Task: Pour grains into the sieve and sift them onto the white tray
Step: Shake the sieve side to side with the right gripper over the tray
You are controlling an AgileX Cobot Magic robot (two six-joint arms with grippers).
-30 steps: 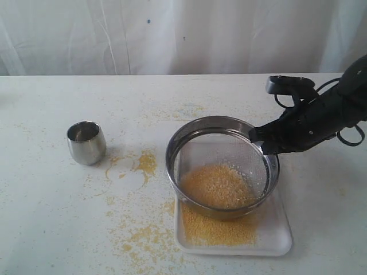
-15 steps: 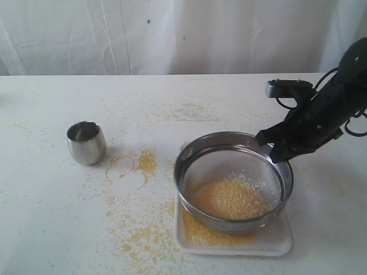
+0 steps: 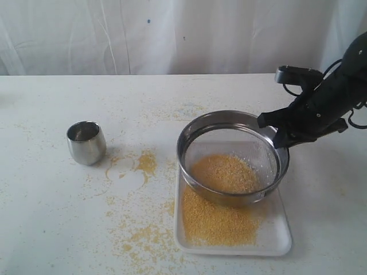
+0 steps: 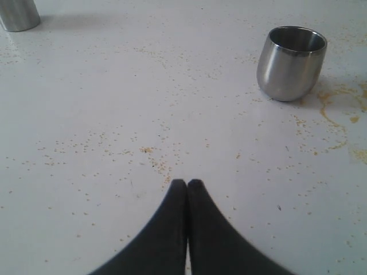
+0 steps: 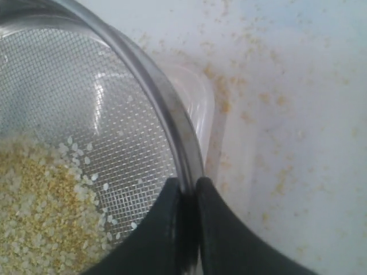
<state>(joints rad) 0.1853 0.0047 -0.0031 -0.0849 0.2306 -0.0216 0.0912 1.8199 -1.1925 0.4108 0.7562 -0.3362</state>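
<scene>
Right gripper point(image 5: 189, 186): black fingers pinched together on the rim of the wide round shiny steel sieve point(image 3: 232, 199), one inside the ring and one outside.

Handling (judgement): sieve is stiff and probably light, but the polished rim looks slippery. With a single pinch point and the load off-centre, it may pivot in the grip. The rim wall is the only sensible hold; the fine mesh looks too thin to press.

Yellow-golden sandy grains point(image 3: 223, 172) are heaped on the mesh. They are loose and free-flowing, so they will shift with any tilt.

Sieve is held over the far part of the shallow white rectangular tray point(image 3: 278, 229), where sifted grains cover the near floor. I cannot tell whether its underside touches the tray.

Hidden: tray's far end beneath the sieve; fingertip contact below the rim.

White tabletop point(image 3: 51, 217) carries scattered spill left of the tray.

Small rounded steel cup point(image 3: 86, 142) stands upright, well apart to the left.

Left gripper point(image 4: 187, 183): fingers closed together, holding nothing, over the table near the cup; absent from the exterior view.

Second steel object point(image 4: 17, 14) is cut off at the frame corner; unidentifiable.
</scene>
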